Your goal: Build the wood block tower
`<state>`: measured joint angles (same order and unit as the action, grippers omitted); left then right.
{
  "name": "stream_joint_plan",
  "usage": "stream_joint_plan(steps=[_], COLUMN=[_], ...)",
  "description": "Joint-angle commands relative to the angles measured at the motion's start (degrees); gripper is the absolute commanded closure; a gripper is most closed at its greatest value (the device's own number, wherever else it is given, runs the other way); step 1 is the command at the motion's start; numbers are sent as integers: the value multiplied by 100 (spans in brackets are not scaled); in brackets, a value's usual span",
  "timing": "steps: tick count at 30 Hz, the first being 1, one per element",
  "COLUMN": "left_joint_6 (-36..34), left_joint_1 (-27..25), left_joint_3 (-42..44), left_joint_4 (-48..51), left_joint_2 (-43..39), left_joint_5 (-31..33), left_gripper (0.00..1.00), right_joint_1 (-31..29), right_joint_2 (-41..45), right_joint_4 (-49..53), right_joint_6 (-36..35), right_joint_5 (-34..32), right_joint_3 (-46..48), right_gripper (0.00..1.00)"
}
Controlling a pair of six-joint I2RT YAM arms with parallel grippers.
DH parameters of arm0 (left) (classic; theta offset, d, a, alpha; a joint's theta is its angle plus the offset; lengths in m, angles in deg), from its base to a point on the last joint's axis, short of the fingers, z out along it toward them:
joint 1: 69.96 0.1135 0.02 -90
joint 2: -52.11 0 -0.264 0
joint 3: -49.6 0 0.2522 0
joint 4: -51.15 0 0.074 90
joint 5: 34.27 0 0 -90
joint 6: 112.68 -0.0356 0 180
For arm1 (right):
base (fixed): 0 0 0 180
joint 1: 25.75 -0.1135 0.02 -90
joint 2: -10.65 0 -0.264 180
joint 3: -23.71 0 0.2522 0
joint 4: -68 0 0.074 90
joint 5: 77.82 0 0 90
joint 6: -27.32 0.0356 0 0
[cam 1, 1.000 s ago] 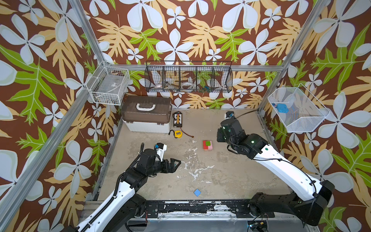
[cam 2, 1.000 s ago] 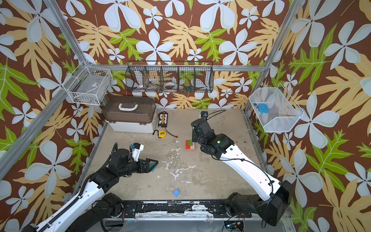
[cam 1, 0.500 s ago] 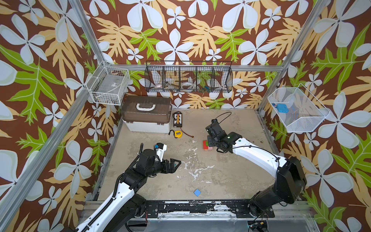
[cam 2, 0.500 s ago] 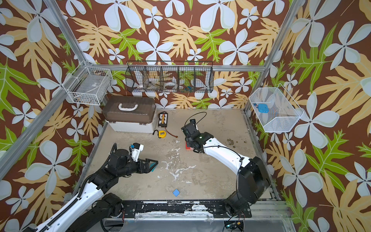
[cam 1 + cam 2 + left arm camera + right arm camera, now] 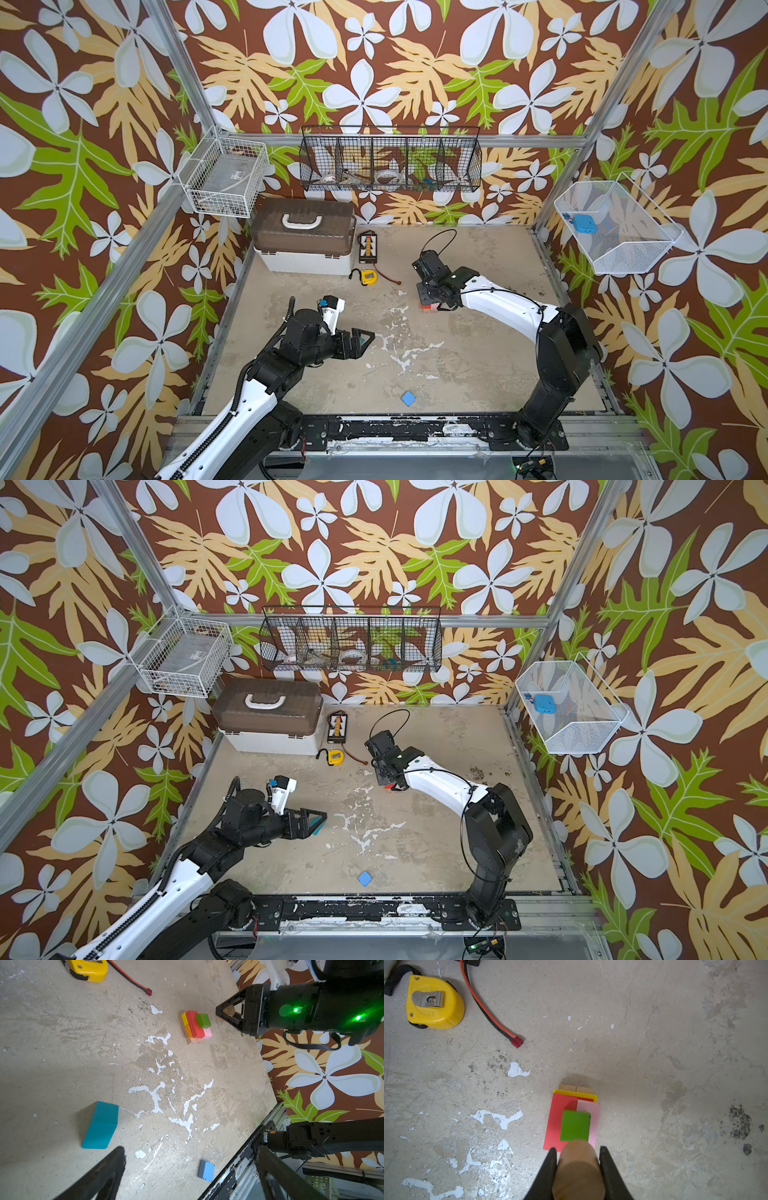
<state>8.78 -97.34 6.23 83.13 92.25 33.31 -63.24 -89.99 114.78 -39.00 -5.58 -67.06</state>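
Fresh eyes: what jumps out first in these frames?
The loud floral wallpaper covers every wall of the cell. Next is the small bright tower in the middle of the table, with a green block on top and the right claw close by, shut on a plain wood cylinder. A teal block lies loose on the table before the open left claw.

**Right claw** [image 5: 578,1148]: cylinder [image 5: 578,1169] between the jaws. Tower [image 5: 575,1126] just beneath and ahead of the tips. Cable plug [image 5: 517,1041] farther ahead, off to one side. Tape measure [image 5: 435,1009] beyond the plug.

**Left claw** [image 5: 191,1148]: wedge block [image 5: 100,1125] on the floor [image 5: 62,1053], just ahead of one finger. Flat block [image 5: 205,1169] on the floor, off to the claw's side.
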Motion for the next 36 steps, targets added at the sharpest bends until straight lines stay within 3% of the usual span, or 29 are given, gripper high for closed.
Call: stream_joint_plan(steps=[1,36], left_joint_6=[35,35], left_joint_1=[2,0], left_joint_3=[-13,-10], left_joint_4=[-95,-108], left_joint_2=[0,20], left_joint_5=[-33,-55], left_gripper=[0,0], right_joint_1=[56,225], right_joint_2=[-46,-27], right_joint_4=[102,215], right_joint_6=[-65,90], right_joint_5=[39,346], right_joint_3=[-58,21], right_gripper=[85,85])
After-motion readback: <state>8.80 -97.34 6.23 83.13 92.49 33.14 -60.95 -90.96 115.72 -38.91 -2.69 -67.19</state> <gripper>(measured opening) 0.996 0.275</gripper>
